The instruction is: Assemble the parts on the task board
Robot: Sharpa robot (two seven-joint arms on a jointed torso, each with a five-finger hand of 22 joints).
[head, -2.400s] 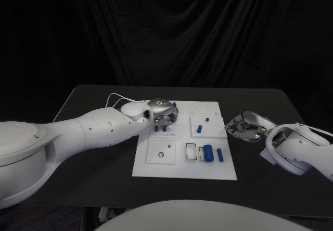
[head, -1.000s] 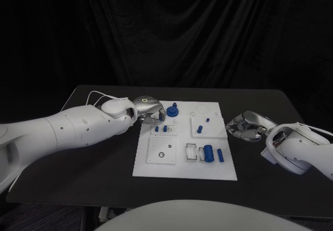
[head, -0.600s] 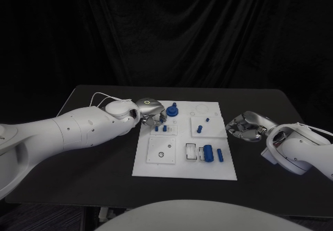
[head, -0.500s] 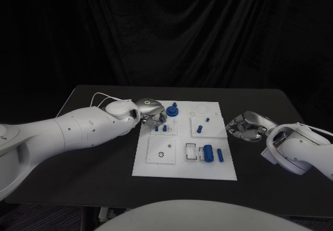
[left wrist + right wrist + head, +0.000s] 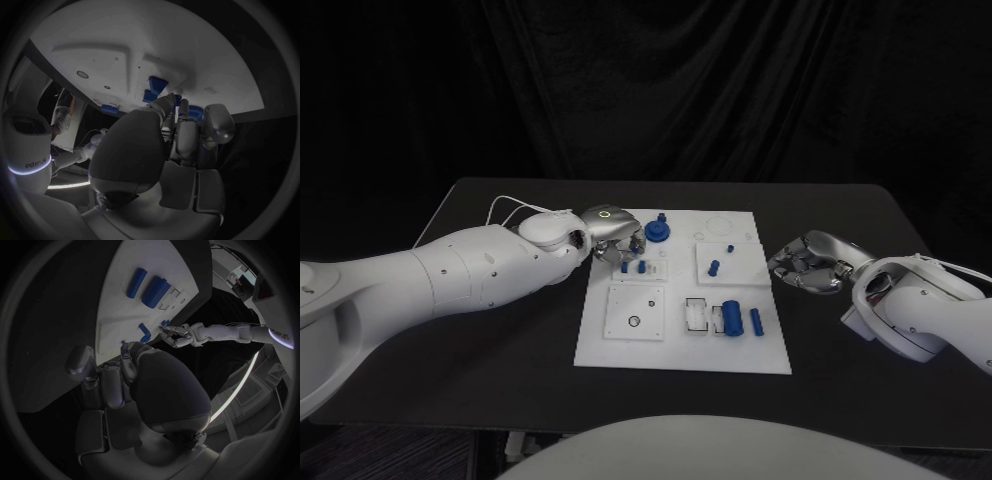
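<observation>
The white task board (image 5: 635,345) lies mid-table. My left hand (image 5: 615,232) hovers at its far left corner, fingertips against a round blue part with a knob (image 5: 658,232); in the left wrist view a small blue piece shows between the fingers (image 5: 181,107) and thumb, and I cannot tell whether it is gripped. Two short blue pegs (image 5: 635,266) stand just nearer me. A blue piece (image 5: 714,267) sits mid-board; a blue cylinder (image 5: 734,317) and a bar (image 5: 757,320) lie at the near right. My right hand (image 5: 805,263) hangs beside the board's right edge, fingers curled on nothing.
The black table (image 5: 488,330) extends well beyond the board on every side. A thin white cable (image 5: 516,203) loops above my left wrist. In the right wrist view the board (image 5: 144,265), cylinder (image 5: 155,291) and bar (image 5: 136,282) lie ahead of the curled right hand (image 5: 125,380).
My left hand has drawn back from over the round blue part to the board's far left corner, uncovering it. In the last half second it barely moves. The right hand is still.
</observation>
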